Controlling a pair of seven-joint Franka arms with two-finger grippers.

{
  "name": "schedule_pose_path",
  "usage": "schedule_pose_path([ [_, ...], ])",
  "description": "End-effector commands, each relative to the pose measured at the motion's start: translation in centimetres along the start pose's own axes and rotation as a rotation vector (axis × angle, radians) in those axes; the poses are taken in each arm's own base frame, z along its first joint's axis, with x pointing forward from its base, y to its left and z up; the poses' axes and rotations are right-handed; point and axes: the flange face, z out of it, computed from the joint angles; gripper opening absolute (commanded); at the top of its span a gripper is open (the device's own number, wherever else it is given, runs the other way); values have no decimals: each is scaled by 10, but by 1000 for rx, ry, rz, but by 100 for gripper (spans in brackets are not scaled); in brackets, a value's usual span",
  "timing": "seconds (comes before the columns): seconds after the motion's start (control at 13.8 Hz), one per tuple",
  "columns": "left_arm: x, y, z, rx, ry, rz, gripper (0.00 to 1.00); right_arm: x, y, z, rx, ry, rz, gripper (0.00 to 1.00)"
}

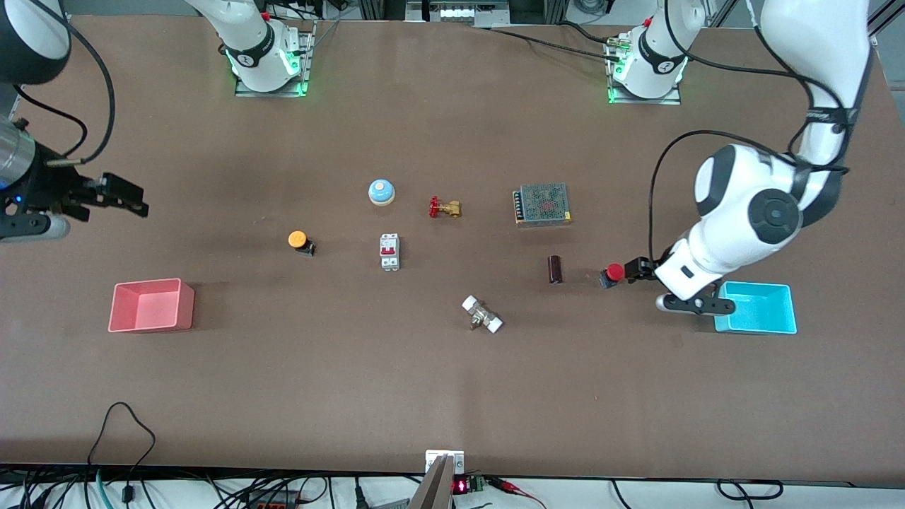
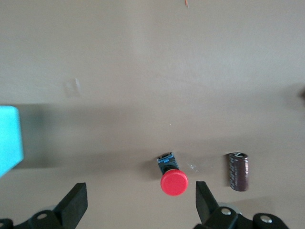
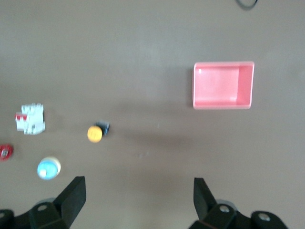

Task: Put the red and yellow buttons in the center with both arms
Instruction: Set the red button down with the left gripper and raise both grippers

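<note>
The red button lies on the brown table near the cyan tray. My left gripper is well above the table and open. In the left wrist view the red button sits between the open fingers, close to one finger, and the gripper holds nothing. The yellow button lies toward the right arm's end of the table and also shows in the right wrist view. My right gripper hovers open and empty over bare table above the pink tray's end.
A dark cylinder lies beside the red button. A white breaker, pale blue dome, brass valve, grey power supply and white fitting lie around the middle. The pink tray is at the right arm's end.
</note>
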Motion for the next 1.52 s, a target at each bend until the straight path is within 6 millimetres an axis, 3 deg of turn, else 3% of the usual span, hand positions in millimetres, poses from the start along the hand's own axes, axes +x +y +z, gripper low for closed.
schedule_pose_path([
  [0.0, 21, -8, -51, 6, 5, -20, 100, -14, -9, -7, -7, -37, -10, 100],
  [0.29, 23, -29, -134, 162, -31, -5, 100, -11, -8, -14, -14, 0, -14, 100],
  [0.51, 7, -37, -158, 185, -129, -1, 100, -7, -13, -9, -41, -1, -33, 100],
  [0.58, 8, -53, -168, 152, -116, 36, 100, -4, -16, -9, -70, 8, -49, 100],
  [0.72, -5, -52, -195, 78, -75, 99, 100, -1, -20, -9, -76, 11, -51, 100],
  [0.8, -21, -44, -205, 104, -38, 111, 100, 2, -17, -4, -74, 4, -54, 100],
  [0.87, -38, -31, -200, 124, -5, 129, 100, 2, -17, -5, -74, 5, -53, 100],
  [1.01, -65, -46, -208, 148, 129, 119, 100, 3, -19, -4, -73, 5, -51, 100],
  [1.09, -76, -48, -199, 151, 129, 125, 100, 3, -19, -4, -71, 6, -42, 100],
  [1.3, -70, -60, -194, 153, 103, 163, 100, 3, -18, -3, -73, 4, -39, 100],
  [1.45, -70, -54, -195, 154, 104, 174, 100, 4, -13, -2, -70, 4, -30, 100],
])
